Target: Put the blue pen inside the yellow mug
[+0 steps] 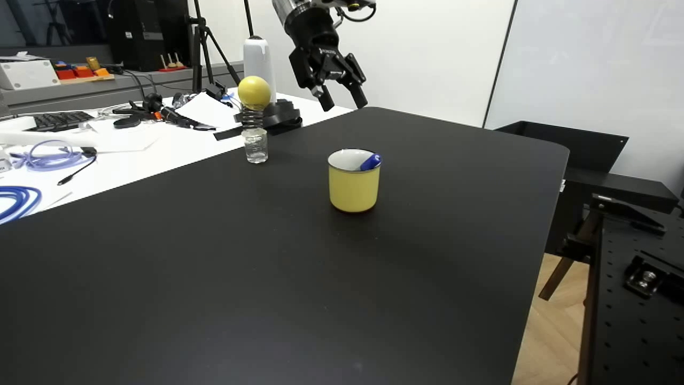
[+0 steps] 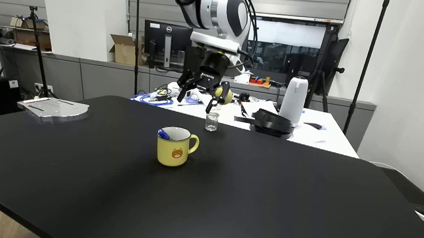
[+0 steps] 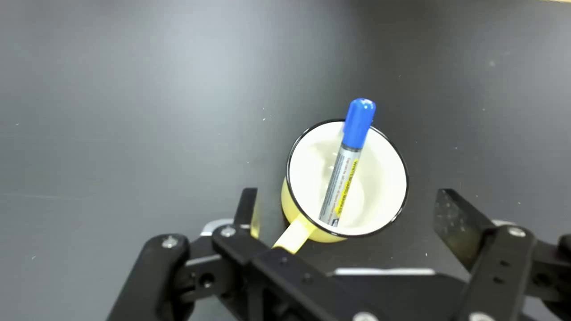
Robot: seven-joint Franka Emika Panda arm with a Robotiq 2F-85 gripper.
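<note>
1. The blue pen (image 3: 348,162) is inside the yellow mug (image 1: 352,191), leaning, with its blue end upward at the rim.
2. The mug stands upright on the black counter (image 1: 214,278).
3. The claw (image 1: 343,102) is released: its two fingers (image 3: 455,218) are spread widely, and it hangs in the air, apart from the mug.
4. In an exterior view, a yellow ball (image 1: 254,92) sits on top of a clear bottle (image 1: 256,146).
</note>
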